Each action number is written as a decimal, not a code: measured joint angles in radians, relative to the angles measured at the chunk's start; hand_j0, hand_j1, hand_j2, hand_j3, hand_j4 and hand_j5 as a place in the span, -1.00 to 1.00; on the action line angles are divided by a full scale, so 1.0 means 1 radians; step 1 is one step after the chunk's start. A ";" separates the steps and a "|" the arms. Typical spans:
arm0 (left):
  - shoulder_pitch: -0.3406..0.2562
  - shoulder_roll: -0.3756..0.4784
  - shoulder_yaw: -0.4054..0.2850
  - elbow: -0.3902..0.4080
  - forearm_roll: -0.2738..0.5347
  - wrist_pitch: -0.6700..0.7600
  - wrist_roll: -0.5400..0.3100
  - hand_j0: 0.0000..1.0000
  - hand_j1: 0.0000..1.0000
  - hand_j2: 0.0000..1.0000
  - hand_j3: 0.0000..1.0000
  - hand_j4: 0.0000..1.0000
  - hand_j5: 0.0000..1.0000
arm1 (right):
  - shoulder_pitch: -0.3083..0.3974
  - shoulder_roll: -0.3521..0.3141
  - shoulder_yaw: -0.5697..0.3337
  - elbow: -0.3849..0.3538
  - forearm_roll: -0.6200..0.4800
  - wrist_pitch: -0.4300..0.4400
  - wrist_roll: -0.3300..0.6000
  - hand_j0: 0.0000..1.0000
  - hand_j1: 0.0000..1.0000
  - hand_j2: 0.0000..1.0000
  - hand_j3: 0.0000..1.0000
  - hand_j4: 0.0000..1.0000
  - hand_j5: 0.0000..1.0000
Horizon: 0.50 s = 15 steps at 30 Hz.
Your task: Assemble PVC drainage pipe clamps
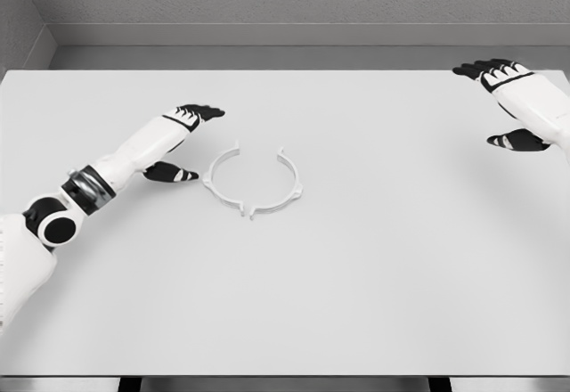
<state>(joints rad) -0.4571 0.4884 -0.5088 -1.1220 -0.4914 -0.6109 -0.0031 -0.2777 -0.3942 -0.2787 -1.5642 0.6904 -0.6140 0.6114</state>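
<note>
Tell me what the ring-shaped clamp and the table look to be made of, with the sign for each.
Clamp ring: looks like white moulded plastic, probably PVC; thin, even band with small tabs, matte with no metallic glint. Table: smooth, pale grey matte top, perhaps laminate or painted board; no grain, seams or reflections show. This is a simulator render, so both are guesses from look alone.
</note>
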 measured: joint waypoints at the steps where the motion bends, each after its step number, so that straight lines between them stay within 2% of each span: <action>1: 0.000 -0.002 -0.001 0.007 0.000 0.000 0.000 1.00 1.00 1.00 1.00 1.00 1.00 | 0.000 0.000 0.002 0.000 0.000 0.000 0.000 1.00 1.00 1.00 1.00 1.00 1.00; 15: -0.003 -0.019 0.000 0.023 0.004 0.000 -0.001 1.00 1.00 1.00 1.00 1.00 1.00 | 0.000 -0.001 0.012 -0.001 0.000 0.000 0.000 1.00 1.00 1.00 1.00 1.00 1.00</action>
<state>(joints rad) -0.4602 0.4692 -0.5087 -1.0995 -0.4877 -0.6109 -0.0036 -0.2777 -0.3953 -0.2667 -1.5650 0.6901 -0.6139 0.6114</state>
